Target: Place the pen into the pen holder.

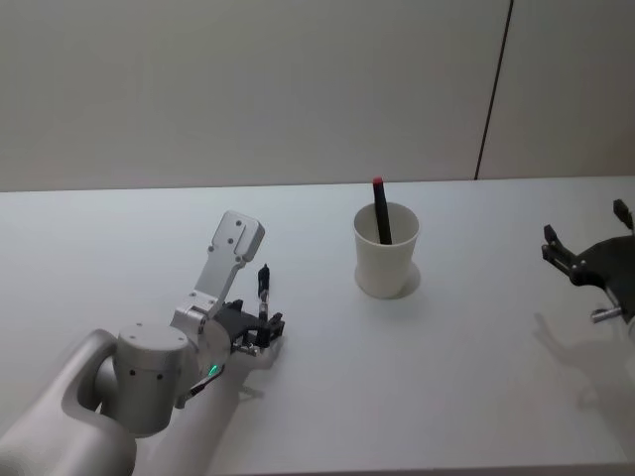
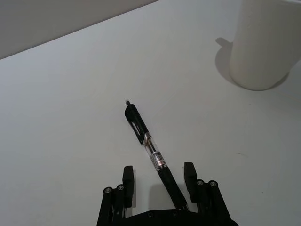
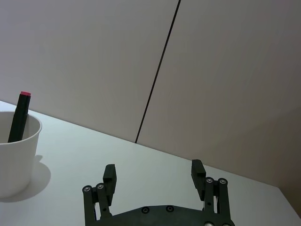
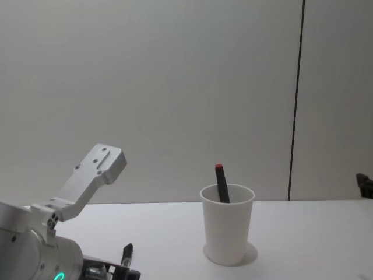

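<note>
The left gripper (image 2: 158,170) sits low over the white table (image 1: 446,397) at about 7 o'clock in the head view, its two black fingers (image 2: 127,175) spread wide and clamping nothing. The pen (image 2: 148,146) runs out between them, its grip end close beside one finger; whether they touch I cannot tell. It is a slim black click pen with a clip and a clear middle barrel carrying a small label, its print too small to read. At about 2 o'clock from this gripper stands the pen holder (image 1: 385,266), a plain white paper cup, upright, with a black red-tipped marker (image 1: 381,210) leaning inside. At 3 o'clock from the cup the right gripper (image 1: 584,222) hovers, wide open and empty.
</note>
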### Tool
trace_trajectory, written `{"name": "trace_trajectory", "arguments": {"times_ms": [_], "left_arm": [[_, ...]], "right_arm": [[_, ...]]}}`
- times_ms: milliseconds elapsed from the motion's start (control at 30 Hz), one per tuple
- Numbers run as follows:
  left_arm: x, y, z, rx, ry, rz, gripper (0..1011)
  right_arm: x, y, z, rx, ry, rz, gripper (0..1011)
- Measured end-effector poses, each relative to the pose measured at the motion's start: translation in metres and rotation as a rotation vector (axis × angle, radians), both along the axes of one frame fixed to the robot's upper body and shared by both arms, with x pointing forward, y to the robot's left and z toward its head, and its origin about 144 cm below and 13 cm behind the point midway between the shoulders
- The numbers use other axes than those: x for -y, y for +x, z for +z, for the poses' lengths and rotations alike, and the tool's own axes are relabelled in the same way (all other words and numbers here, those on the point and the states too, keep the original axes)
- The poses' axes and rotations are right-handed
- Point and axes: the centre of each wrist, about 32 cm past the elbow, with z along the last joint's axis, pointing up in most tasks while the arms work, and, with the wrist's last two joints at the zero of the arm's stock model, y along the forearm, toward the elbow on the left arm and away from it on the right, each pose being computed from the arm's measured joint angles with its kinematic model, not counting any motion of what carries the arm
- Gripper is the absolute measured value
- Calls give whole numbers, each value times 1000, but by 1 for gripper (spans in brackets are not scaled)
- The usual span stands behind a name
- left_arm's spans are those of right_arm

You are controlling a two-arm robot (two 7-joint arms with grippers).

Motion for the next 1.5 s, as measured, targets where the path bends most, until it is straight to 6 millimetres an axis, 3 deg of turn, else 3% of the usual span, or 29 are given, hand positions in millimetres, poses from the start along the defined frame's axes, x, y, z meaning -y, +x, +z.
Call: {"name": "trace_trajectory", "arguments": {"times_ms": [633,1500], "left_arm": [[0,3,-4,-18,1,-4,137],[-2,-5,-2,48,11,24,122]], "right_arm": [[0,0,0,0,0,0,1001],[0,0,0,0,0,0,1001]]}}
